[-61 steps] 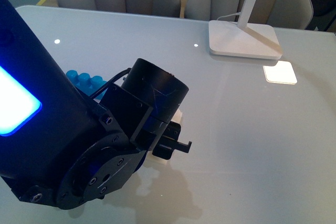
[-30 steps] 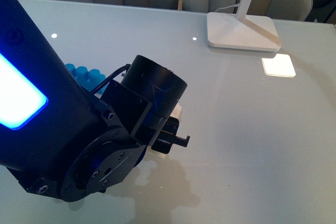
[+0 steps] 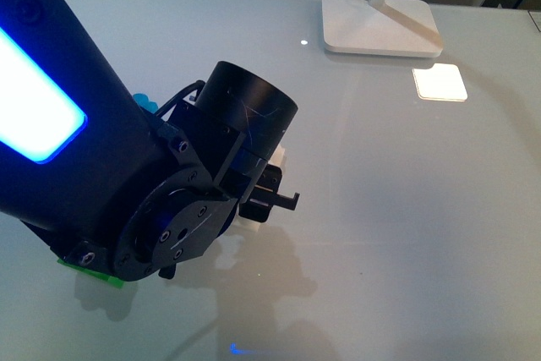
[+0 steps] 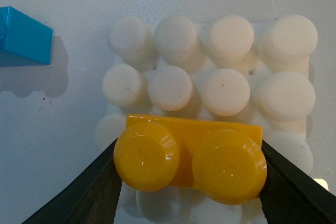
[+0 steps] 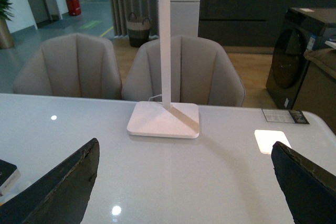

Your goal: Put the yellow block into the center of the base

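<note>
Left gripper (image 4: 189,179): two dark fingers (image 4: 86,190) closed onto the short ends of the yellow block (image 4: 190,157), which is held studs toward the wrist camera. In the front view the left arm (image 3: 127,175) fills the near left of the picture and hides the block.

Yellow block: two round studs, level, directly over the base (image 4: 210,72). It covers part of the base's third row of studs as counted from the far edge in the wrist view; whether it touches those studs or hangs just above them cannot be told.

Base: white square plate with round white studs, flat on the table (image 3: 406,209). Two full rows of four studs show clear beyond the block. In the front view only a white corner (image 3: 281,158) shows past the arm.

Blue brick (image 4: 23,35): on the table, near the base's corner, apart from it.

Green brick (image 3: 89,270): an edge shows under the left arm in the front view.

Right gripper (image 5: 184,182): two dark fingers spread wide, nothing between them, above the table.

Lamp (image 5: 164,119): white foot and upright stem, far side of the table; chairs (image 5: 181,69) behind it.
</note>
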### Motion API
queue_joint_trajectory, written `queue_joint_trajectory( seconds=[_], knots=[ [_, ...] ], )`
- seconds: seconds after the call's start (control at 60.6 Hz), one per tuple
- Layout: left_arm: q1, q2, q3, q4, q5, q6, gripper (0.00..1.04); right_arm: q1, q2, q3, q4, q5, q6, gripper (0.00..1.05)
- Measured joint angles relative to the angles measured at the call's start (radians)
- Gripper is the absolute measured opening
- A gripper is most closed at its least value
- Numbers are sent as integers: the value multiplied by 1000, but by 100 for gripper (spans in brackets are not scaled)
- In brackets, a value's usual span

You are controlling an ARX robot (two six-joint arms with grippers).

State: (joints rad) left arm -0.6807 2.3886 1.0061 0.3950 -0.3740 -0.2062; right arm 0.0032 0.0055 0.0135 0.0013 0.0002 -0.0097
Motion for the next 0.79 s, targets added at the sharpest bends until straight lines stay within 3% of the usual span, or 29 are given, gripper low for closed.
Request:
queue_joint_trajectory(
  seconds=[0.479, 0.644, 0.793],
  knots=[
    [1, 18, 31, -29, 16, 3, 63, 0, 0, 0, 0, 0, 0, 96],
    [13, 15, 25, -32, 31, 11, 97, 0, 0, 0, 0, 0, 0, 96],
    [14, -16, 5, -56, 56, 22, 97, 0, 0, 0, 0, 0, 0, 96]
  ],
)
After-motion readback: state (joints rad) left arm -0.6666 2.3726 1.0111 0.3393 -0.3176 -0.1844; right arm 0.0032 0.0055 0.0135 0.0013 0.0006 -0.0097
